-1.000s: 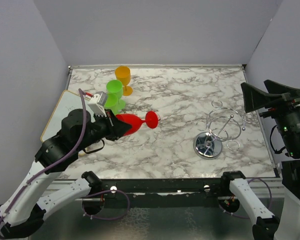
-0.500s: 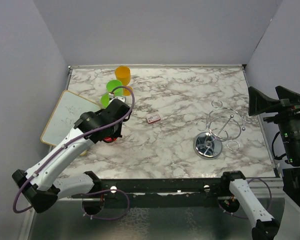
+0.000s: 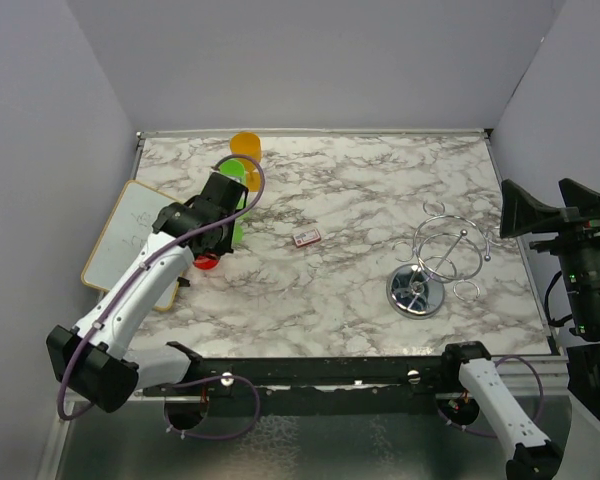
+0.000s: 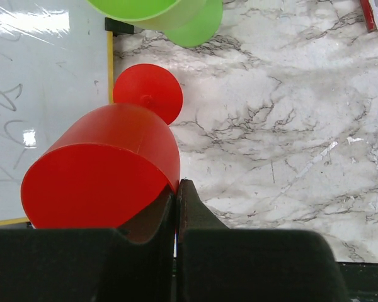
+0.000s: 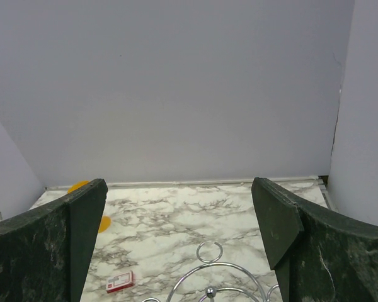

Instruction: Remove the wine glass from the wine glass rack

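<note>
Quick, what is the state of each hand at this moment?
Left hand: closed, pinching the rim of the red wine glass.
Right hand: open, holding nothing.

This is a robot test cell in a lab. A white, grey-veined marble-patterned tabletop [image 3: 380, 190] is boxed in on three sides by plain pale lilac wall panels [image 3: 320, 60]. A black metal mounting rail [image 3: 330, 375] runs along its near edge. A small scribbled whiteboard [image 3: 120, 235] lies at its left edge.
</note>
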Available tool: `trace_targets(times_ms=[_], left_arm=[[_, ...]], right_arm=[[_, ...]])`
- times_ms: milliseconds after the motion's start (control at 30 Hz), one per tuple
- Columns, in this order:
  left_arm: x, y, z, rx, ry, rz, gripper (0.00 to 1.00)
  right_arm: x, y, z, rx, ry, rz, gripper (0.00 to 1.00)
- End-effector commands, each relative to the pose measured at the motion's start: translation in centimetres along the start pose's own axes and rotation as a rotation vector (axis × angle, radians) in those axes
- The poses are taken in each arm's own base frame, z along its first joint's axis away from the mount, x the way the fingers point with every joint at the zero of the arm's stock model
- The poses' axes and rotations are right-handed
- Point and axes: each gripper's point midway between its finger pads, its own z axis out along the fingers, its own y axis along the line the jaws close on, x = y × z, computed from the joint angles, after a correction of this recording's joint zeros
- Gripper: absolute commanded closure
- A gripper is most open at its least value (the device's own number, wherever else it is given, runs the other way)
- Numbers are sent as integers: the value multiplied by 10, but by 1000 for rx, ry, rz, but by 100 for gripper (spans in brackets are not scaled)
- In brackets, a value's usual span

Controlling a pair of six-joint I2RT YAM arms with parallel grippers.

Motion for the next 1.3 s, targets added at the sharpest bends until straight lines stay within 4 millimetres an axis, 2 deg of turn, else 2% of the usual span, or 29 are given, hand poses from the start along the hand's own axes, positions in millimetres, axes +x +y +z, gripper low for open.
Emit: trace_targets(times_ms=[0, 200, 400, 600, 733, 867, 1033, 1133, 1267], left_arm=[[0, -15, 13, 109, 18, 27, 100], [6, -18, 25, 120, 62, 29, 100], [7, -8, 36, 78, 80, 29, 99], [6, -11, 39, 113, 86, 5, 83], [-3, -9, 31, 116, 47, -5, 65], [-19, -7, 15, 128, -22, -22, 50], [-43, -3, -17, 160, -146, -45, 35], [-59, 1, -41, 177, -228, -57, 26], [-94, 7, -93, 228, -393, -93, 16]], right_arm=[[3, -9, -4, 41, 0, -28, 0], [8, -10, -3, 39, 4, -34, 0], [9, -10, -2, 39, 5, -38, 0], [6, -10, -4, 37, 1, -39, 0], [7, -9, -3, 31, 7, -39, 0], [17, -5, 1, 9, 38, -36, 0], [40, 7, 10, -63, 124, -27, 0], [50, 17, 11, -118, 169, -15, 0], [57, 30, 12, -184, 211, 25, 0]])
